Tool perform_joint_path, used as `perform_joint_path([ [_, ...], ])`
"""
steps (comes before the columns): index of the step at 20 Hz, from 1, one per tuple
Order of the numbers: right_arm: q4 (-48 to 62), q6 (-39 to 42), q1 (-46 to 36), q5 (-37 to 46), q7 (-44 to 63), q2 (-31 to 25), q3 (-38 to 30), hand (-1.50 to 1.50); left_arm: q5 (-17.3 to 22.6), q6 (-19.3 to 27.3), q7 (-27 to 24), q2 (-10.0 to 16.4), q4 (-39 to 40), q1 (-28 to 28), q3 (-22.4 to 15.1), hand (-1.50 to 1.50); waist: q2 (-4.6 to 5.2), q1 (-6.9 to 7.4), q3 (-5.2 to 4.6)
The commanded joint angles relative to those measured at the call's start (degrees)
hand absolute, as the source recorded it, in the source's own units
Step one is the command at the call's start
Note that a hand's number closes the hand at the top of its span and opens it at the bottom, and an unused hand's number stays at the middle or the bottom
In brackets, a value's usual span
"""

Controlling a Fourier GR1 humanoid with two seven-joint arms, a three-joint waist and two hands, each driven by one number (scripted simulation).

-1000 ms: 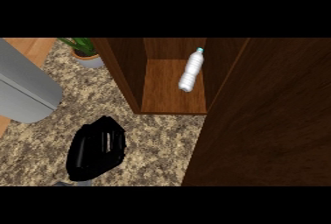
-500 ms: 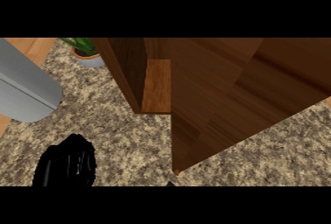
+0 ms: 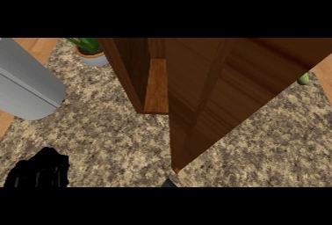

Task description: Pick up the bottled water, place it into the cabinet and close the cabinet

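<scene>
Cabinet door (image 3: 220, 96) now closer to shut

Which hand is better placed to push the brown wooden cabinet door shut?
Probably right: a dark tip, seemingly the right hand, sits by the wooden door corner; the left hand is apart, lower left.

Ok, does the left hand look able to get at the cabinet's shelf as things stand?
Probably not. The cabinet door covers nearly the whole opening, leaving only a thin strip of shelf showing, and the left hand is off at the view's lower left, apart from it.
</scene>
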Motion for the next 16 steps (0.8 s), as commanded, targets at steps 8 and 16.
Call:
perform_joint_path([
  [8, 28.78, -8.68, -22.10, -13.94, -3.27, 10.81, -17.23, 1.50, 4.56, -8.63, -0.57, 4.75, 3.19, 1.35, 7.56, 1.50, 0.84, 0.87, 0.09],
  [16, 49.83, 8.83, -24.72, -28.51, -16.82, 9.97, -32.46, 1.50, 2.41, -9.17, -1.91, 2.87, -1.06, 7.32, 6.97, 1.50, 0.66, -0.09, 0.23],
])
